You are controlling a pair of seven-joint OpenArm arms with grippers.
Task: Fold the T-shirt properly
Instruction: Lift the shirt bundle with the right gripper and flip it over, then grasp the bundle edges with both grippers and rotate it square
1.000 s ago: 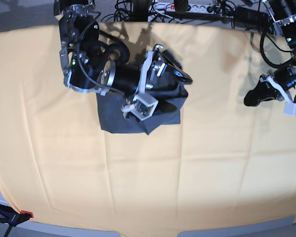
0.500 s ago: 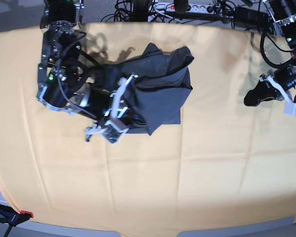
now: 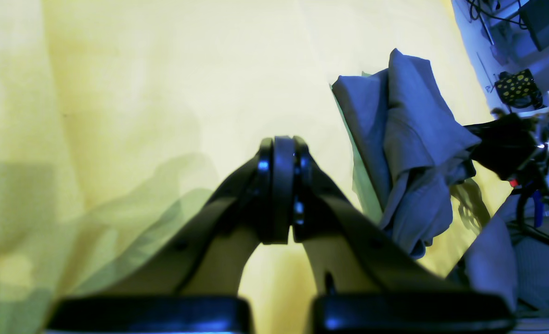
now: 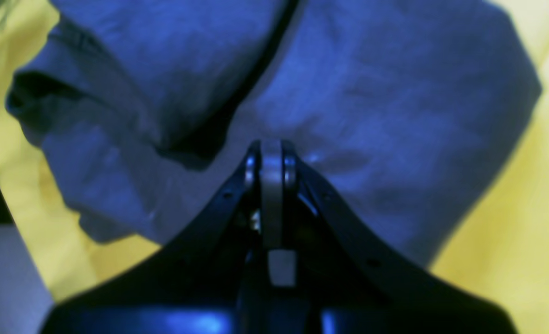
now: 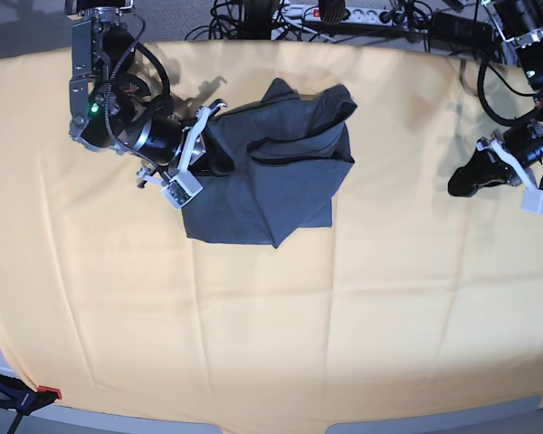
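We see the right gripper point(image 5: 219, 161) closed at the edge of the bunched T-shirt point(image 5: 271, 172) on the yellow cloth point(image 5: 362, 307), holding nothing; the left gripper point(image 3: 278, 188) closed, empty, well apart.

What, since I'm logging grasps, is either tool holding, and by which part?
Nothing: both tools are shut empty, the right tool over the T-shirt, the left tool off to its side.

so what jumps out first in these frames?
The T-shirt, a dark rumpled bundle on the upper middle of the yellow table cloth. The right gripper is shut at its left edge; the left gripper is shut and empty, parked far right.
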